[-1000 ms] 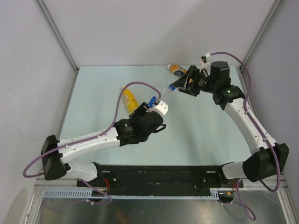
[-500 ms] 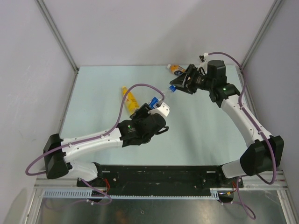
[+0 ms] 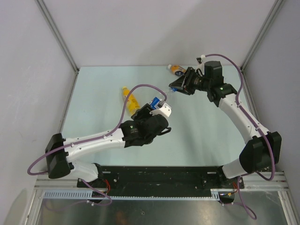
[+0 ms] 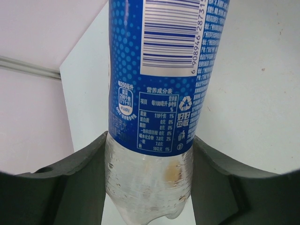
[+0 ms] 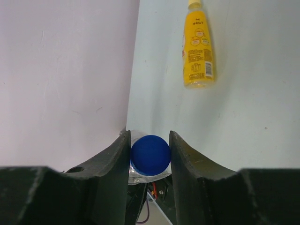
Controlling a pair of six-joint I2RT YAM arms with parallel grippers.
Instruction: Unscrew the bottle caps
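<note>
Overhead view: two robot arms reach over a pale green counter [image 3: 201, 126], holding one bottle between them near its middle.

The left arm's fingers [image 4: 82, 171] are clenched on a clear bottle with a blue label [image 4: 154, 93]. They press it from both sides at the ribbed clear part beside the label's edge.

The right arm's fingers [image 5: 110, 168] grasp the blue cap [image 5: 150, 154], one on each side and touching it. Clear plastic shows just behind the cap.

A yellow bottle [image 5: 198, 51] with a yellow cap [image 5: 194, 3] lies on its side on the counter, left of the held bottle in the overhead view. An orange bottle [image 3: 179, 70] with a white cap [image 3: 170, 67] lies at the far edge, just behind the right arm's wrist.
</note>
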